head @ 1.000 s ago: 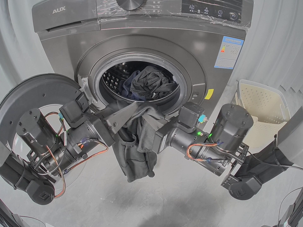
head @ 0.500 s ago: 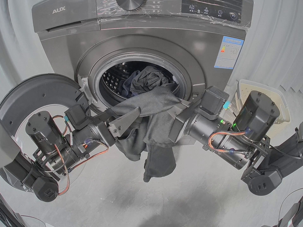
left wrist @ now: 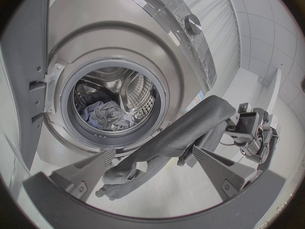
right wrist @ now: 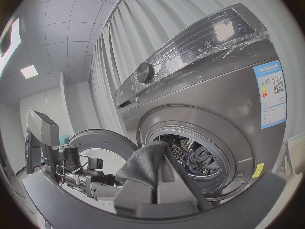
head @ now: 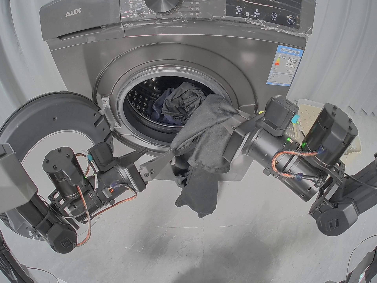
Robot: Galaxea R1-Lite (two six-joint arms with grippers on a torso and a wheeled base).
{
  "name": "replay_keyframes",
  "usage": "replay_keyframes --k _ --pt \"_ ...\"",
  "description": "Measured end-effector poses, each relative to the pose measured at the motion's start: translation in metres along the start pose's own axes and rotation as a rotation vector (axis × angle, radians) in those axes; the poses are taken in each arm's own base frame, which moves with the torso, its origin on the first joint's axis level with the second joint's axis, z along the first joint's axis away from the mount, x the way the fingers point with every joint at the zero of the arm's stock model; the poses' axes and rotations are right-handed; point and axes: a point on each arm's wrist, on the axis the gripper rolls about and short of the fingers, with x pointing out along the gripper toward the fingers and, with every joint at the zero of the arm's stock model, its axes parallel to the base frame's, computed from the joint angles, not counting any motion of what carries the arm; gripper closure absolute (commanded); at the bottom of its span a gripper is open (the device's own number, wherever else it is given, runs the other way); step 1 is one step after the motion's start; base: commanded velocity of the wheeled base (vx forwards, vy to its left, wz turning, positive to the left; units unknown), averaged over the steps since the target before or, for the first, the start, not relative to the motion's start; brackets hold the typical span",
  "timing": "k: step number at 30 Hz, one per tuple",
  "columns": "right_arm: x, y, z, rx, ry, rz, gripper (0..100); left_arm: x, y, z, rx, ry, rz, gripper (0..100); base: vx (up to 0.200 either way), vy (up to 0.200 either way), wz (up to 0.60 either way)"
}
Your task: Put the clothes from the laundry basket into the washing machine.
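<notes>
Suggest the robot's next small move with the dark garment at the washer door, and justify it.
Probably the right gripper, shut on the dark garment at the rim of the drum, should push forward into it: most of the cloth hangs outside below the rim, and the left gripper is open.

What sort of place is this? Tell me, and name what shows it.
Probably a lab or test room set up as a laundry corner: a washing machine with film still on its panel, a laundry basket beside it, curtains and an office-style tiled ceiling.
</notes>
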Motion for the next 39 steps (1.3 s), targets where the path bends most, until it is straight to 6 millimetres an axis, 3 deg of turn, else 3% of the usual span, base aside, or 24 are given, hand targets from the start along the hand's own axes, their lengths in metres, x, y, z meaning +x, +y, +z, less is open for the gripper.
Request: replay_keyframes --k 10,25,34,39 --pt "0.000 -0.004 0.001 -0.004 -0.001 -0.014 100 -0.002 0.011 -0.020 0.022 0.080 0.034 0 0.000 0.000 0.00" --pt "0.001 -0.007 0.006 -0.007 -0.014 -0.021 100 -0.002 0.049 -0.060 0.008 0.237 0.098 0 0.000 0.000 0.00" --pt "0.000 -0.003 0.008 -0.003 -0.020 -0.010 100 0.018 0.067 -0.084 0.036 0.276 0.100 0 0.000 0.000 0.00" --pt "-0.001 -0.001 0.009 -0.002 -0.021 -0.006 100 0.031 0.073 -0.087 0.050 0.253 0.091 0 0.000 0.000 0.00"
